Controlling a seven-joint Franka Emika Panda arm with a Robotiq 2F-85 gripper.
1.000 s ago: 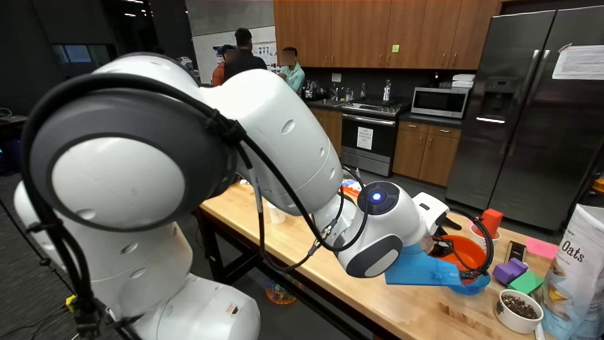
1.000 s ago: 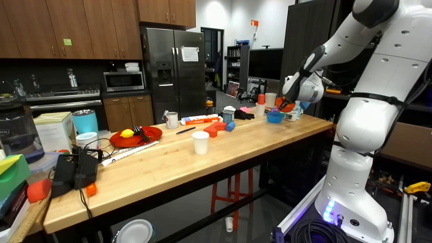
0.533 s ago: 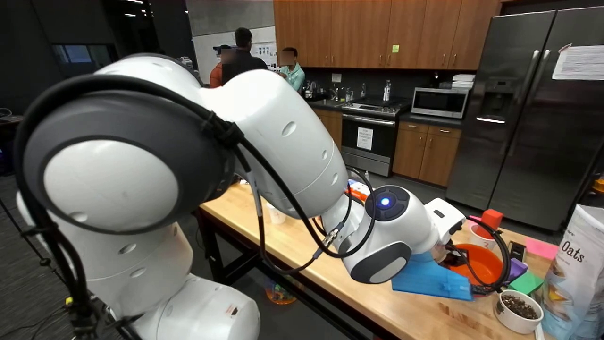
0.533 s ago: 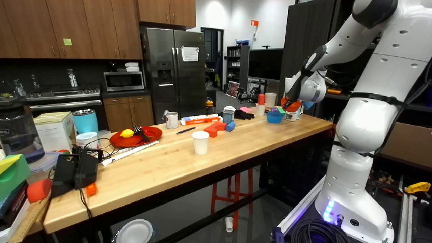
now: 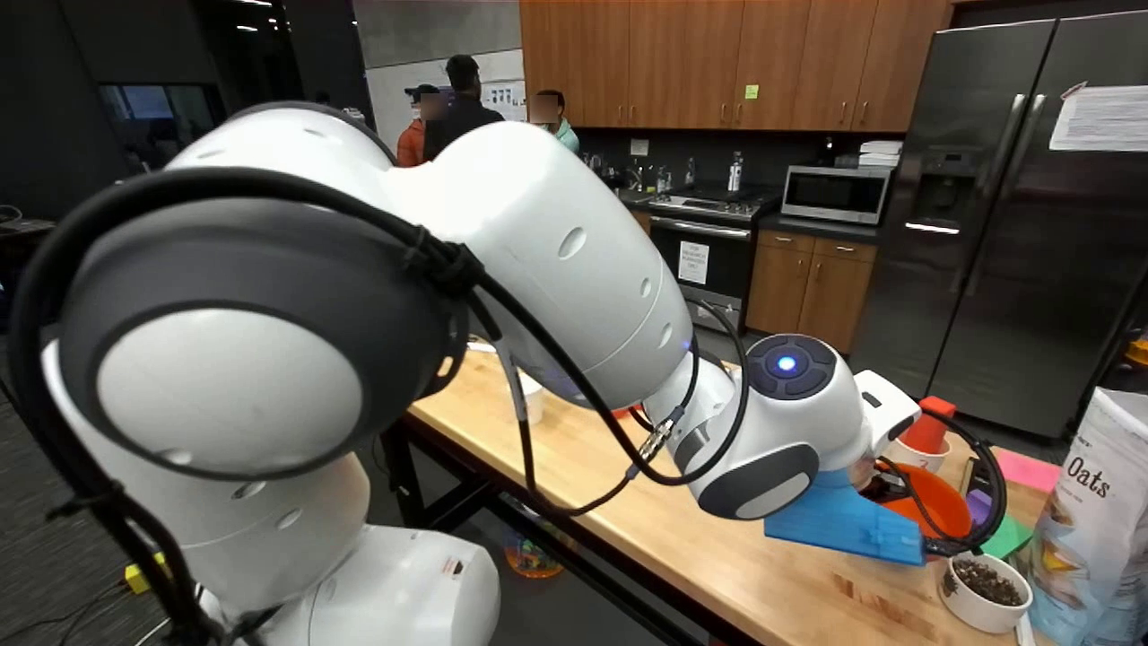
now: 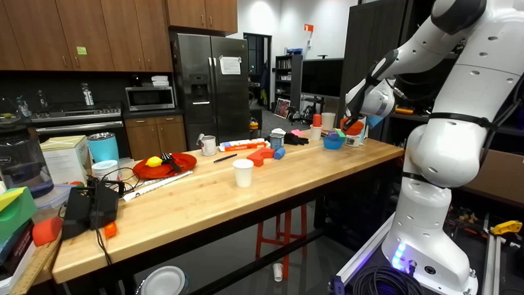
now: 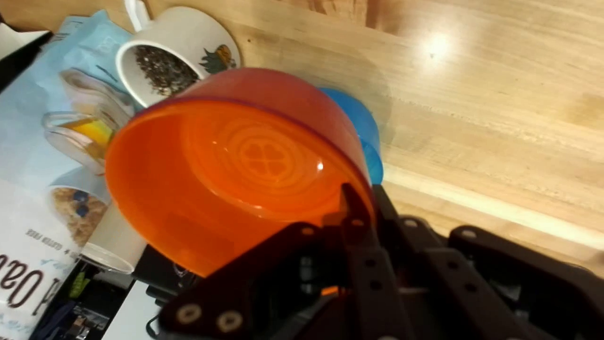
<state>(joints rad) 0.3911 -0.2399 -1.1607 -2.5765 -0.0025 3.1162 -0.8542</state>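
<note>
One orange bowl (image 7: pixel 231 163) is in my gripper (image 7: pixel 364 191): my jaws are narrow, clamped across its wall at the rim, one on the inside and one on the outside. I hold it raised over the table (image 6: pixel 196 213), toward the end where the oats bag (image 5: pixel 1090 520) stands. In the wrist view its mouth faces me, and a four-lobed mark (image 7: pixel 265 158) shows on the inner bottom. In both exterior views it is close to the mug (image 5: pixel 991 617), which holds dark bits (image 5: pixel 987 581); whether the two touch I cannot tell. A blue bowl (image 7: pixel 362 127) peeks out from behind mine in the wrist view, and in an exterior view it stands on the table just beside the mug.

The oats bag is upright next to the mug. Near them lies a green block (image 5: pixel 1009 536), with a purple block (image 5: pixel 979 505) just beyond it, partly hidden by my cable (image 5: pixel 999 480). A pink sheet (image 5: pixel 1029 471) lies flat farther on, and a red block (image 5: pixel 928 426) stands in a paper cup (image 5: pixel 917 460).

Well apart from all this, in an exterior view, a white cup (image 6: pixel 243 175) stands upright near a red arch (image 6: pixel 260 156) and a blue cylinder (image 6: pixel 279 153) that lie close together. Farther along, a red plate (image 6: pixel 186 162) carries a lemon (image 6: pixel 154 162) and black cutlery (image 6: pixel 175 165). A pen (image 6: pixel 225 158) lies between the plate and the arch.
</note>
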